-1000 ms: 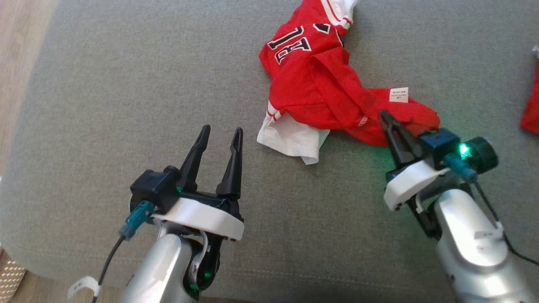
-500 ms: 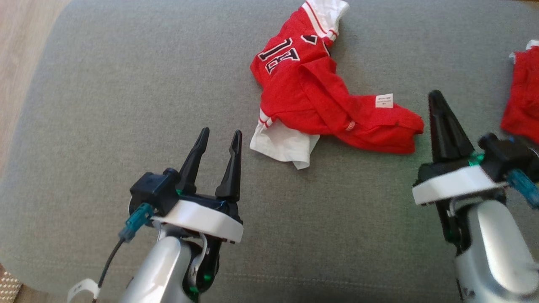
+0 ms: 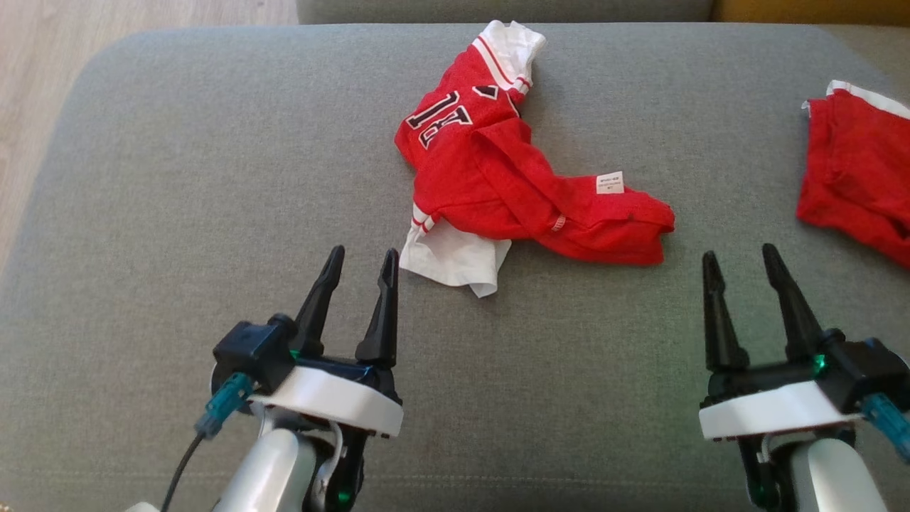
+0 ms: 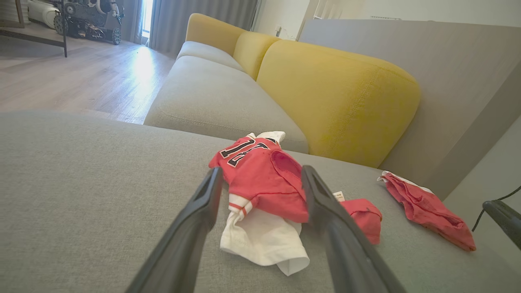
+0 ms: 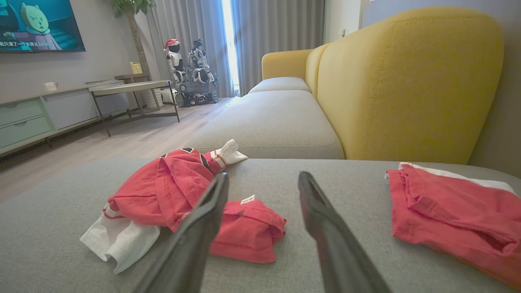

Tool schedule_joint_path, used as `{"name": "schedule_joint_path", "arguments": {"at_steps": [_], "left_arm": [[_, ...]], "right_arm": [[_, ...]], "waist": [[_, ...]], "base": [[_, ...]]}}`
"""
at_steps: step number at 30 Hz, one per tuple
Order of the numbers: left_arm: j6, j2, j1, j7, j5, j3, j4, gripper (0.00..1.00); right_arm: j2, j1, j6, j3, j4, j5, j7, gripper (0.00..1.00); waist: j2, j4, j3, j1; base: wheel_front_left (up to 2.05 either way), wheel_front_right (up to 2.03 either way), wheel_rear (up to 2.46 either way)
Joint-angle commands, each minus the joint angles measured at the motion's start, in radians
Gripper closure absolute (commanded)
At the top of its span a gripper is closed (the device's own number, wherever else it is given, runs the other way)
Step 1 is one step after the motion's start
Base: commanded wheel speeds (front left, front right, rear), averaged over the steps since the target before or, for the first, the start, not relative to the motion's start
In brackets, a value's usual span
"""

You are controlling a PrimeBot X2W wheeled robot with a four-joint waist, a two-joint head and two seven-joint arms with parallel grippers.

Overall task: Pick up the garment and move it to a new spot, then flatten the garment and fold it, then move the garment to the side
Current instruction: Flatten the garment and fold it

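My left fingers (image 3: 384,299) are released, spread with nothing between them, and hang over the near part of the grey sofa seat (image 3: 178,178). My right fingers (image 3: 716,320) are parted too and hold nothing, pointing toward the far edge from the near right part of the seat.

The red jersey (image 3: 498,192) lies crumpled on the seat, around the middle of its width and toward the far edge. One white sleeve (image 3: 512,46) reaches almost to that far edge. The other white sleeve (image 3: 455,256) spills toward the near side and lies just ahead and to the right of my left fingers, apart from them. Black-and-white numerals (image 3: 441,117) show on the upper part (creased, so I cannot read them for certain). A bunched red end runs out toward the right edge, with a small white label (image 3: 610,183) lying on it. That end is near my right fingers, without touching them.

A second red garment (image 3: 853,185) with a white trim lies at the seat's right edge, near the far right corner and well apart from the jersey. In my left wrist view a yellow back cushion (image 4: 338,97) stands beyond the far edge.
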Motion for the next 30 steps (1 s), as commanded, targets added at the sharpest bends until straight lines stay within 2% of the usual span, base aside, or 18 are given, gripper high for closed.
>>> {"name": "schedule_joint_path", "arguments": {"at_steps": [1,19,24,30], "left_arm": [[0.003,0.005,-0.017,-0.005,0.007,0.034,-0.04,0.0],[0.001,0.005,-0.019,-0.005,0.013,0.028,-0.05,0.0],[-0.001,0.005,-0.044,-0.005,0.011,0.017,-0.056,0.0],[-0.004,0.005,-0.084,-0.005,-0.002,-0.001,-0.055,0.0]], "right_arm": [[-0.001,-0.022,-0.001,0.026,-0.032,0.004,-0.012,0.0],[-0.001,-0.058,-0.001,0.056,-0.04,-0.017,0.018,0.0],[-0.011,-0.171,-0.001,0.138,-0.009,-0.018,0.111,0.0],[-0.084,-0.359,-0.001,0.237,0.111,0.032,0.211,0.0]], "waist": [[0.0,-0.001,-0.002,0.0],[0.0,0.011,0.021,0.0],[0.0,0.026,0.077,0.0],[0.0,0.066,0.142,0.0]], "base": [[0.0,0.0,0.0],[0.0,0.0,0.0],[0.0,0.0,0.0],[0.0,0.0,0.0]]}}
